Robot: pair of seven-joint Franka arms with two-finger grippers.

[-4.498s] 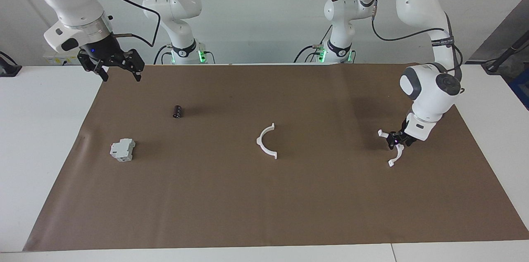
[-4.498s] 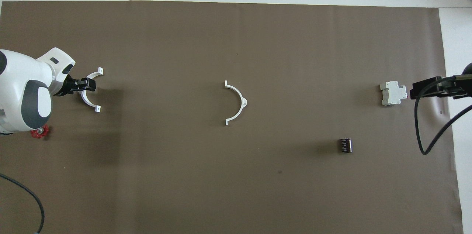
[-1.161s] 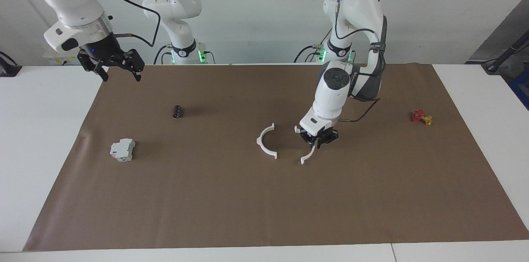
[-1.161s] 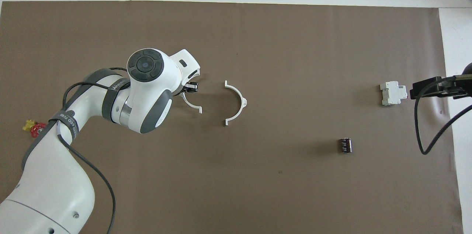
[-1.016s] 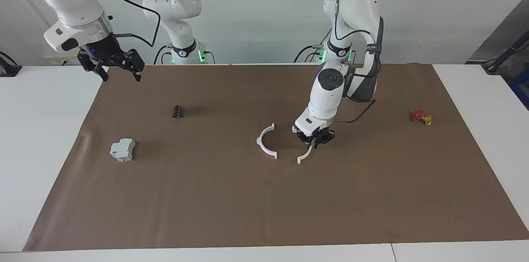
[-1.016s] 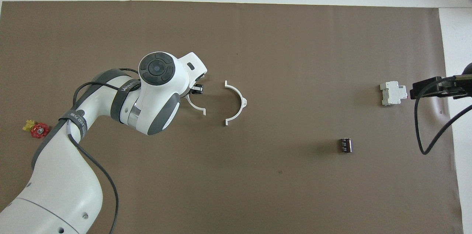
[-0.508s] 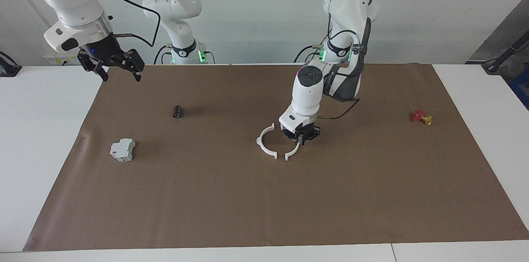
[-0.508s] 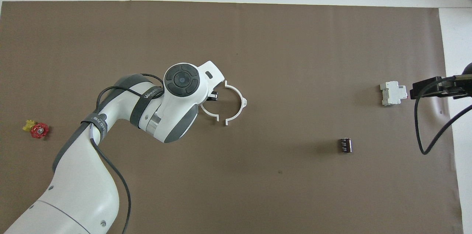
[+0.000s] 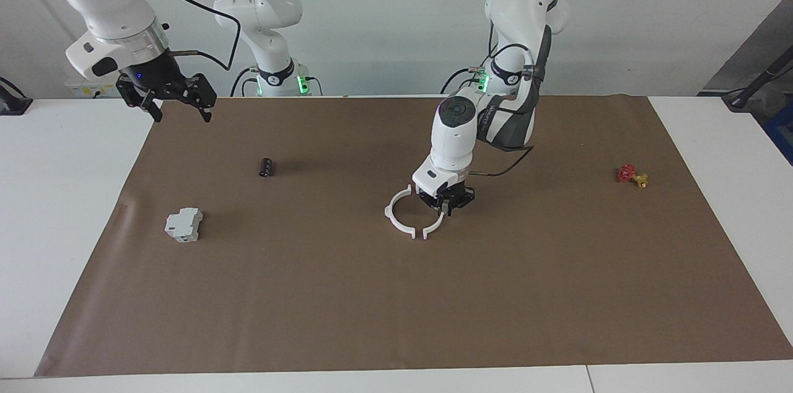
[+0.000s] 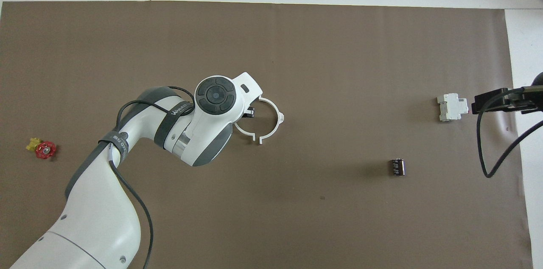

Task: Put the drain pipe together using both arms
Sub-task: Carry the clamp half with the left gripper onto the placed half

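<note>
left gripper (image 9: 443,206): clamped on one white half-ring (image 9: 433,228), mid-mat
other half-ring (image 9: 394,212): flat, ends nearly meeting it
right gripper (image 9: 178,100): fingers apart, over the mat's (image 9: 310,294) edge

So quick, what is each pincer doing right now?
Left pincer: shut on a white half-ring, beside the other half-ring.
Right pincer: open, empty, waiting over the mat's edge.

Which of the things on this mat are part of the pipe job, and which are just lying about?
Job:
- thin white plastic half-ring arc lying on the mat
- second thin white plastic half-ring arc, held by the left gripper

Lying about:
- grey boxy block
- small black cylinder
- small red and yellow valve
</note>
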